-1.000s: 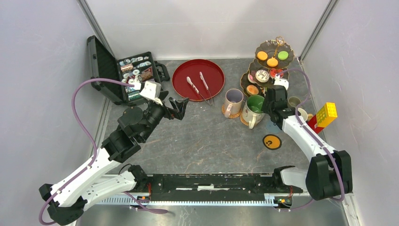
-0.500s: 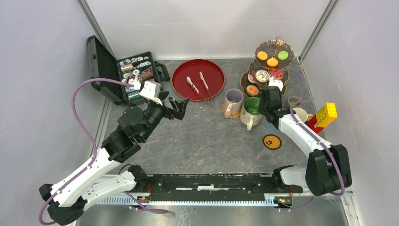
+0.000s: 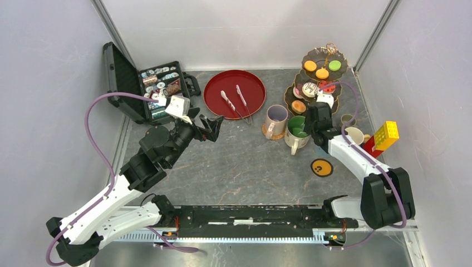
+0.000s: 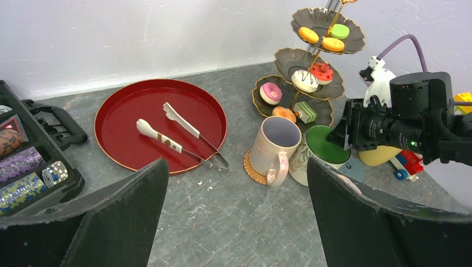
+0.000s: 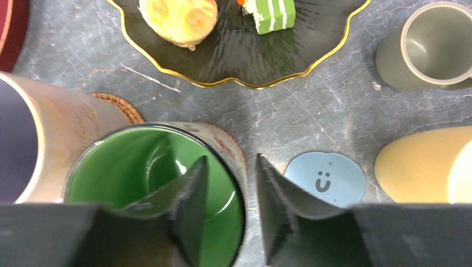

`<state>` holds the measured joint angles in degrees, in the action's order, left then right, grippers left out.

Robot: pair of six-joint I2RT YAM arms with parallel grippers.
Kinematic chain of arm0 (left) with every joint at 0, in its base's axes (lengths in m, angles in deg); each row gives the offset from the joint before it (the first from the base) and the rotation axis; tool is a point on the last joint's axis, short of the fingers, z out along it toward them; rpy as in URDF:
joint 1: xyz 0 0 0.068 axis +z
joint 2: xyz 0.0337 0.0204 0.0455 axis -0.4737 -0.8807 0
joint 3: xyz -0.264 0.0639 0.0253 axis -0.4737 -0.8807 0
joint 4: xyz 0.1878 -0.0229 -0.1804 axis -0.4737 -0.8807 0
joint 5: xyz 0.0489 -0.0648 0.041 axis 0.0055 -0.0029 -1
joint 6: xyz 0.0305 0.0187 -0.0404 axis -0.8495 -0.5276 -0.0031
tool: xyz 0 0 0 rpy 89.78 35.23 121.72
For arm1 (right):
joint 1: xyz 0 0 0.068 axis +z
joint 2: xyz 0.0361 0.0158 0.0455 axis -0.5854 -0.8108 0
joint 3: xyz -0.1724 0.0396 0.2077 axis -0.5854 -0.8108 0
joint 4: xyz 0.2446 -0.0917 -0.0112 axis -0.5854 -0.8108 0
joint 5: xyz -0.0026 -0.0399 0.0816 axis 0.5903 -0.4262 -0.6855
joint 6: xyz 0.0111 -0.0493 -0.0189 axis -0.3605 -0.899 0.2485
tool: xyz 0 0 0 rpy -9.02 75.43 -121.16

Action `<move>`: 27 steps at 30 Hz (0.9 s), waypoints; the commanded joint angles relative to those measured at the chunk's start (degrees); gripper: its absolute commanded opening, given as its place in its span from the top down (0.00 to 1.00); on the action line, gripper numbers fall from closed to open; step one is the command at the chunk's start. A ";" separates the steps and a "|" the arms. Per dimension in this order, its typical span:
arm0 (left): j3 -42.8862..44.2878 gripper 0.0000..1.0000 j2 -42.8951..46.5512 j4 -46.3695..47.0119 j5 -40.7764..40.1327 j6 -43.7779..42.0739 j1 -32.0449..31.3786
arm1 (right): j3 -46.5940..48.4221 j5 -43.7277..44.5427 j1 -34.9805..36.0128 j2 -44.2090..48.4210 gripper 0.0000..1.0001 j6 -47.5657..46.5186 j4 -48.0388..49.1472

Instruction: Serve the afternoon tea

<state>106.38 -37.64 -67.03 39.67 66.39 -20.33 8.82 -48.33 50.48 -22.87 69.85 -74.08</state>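
The right end effector (image 5: pixel 230 158) straddles the rim of the green-lined ceramic mug (image 5: pixel 128 167), jaws narrowly parted and not clamping. The mug stands just beside the dark three-tier gold-handled stand (image 5: pixel 239 55). Placement seems done; the next move calls for rising straight clear.

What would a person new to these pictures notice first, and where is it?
The dark three-tier stand of colourful toy cakes rises at the far right corner. Just in front, the right gripper straddles the rim of the green-lined mug, one finger inside. A round red tray with tongs lies at the far centre.
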 commanded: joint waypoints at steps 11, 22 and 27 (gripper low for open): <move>1.79 0.00 -0.11 1.36 1.19 2.49 0.17 | -1.42 8.88 -2.97 17.57 0.22 -6.12 -8.60; 1.62 0.00 -0.38 1.44 1.38 2.75 0.17 | -12.07 9.38 -8.15 14.63 0.67 -5.81 -6.28; 1.70 0.00 -0.50 1.43 1.28 2.66 0.15 | -11.94 11.88 -8.18 10.05 0.87 -5.06 -5.82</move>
<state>106.38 -38.05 -67.03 40.77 67.06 -20.33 -3.99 -40.44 42.51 -10.79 64.26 -81.95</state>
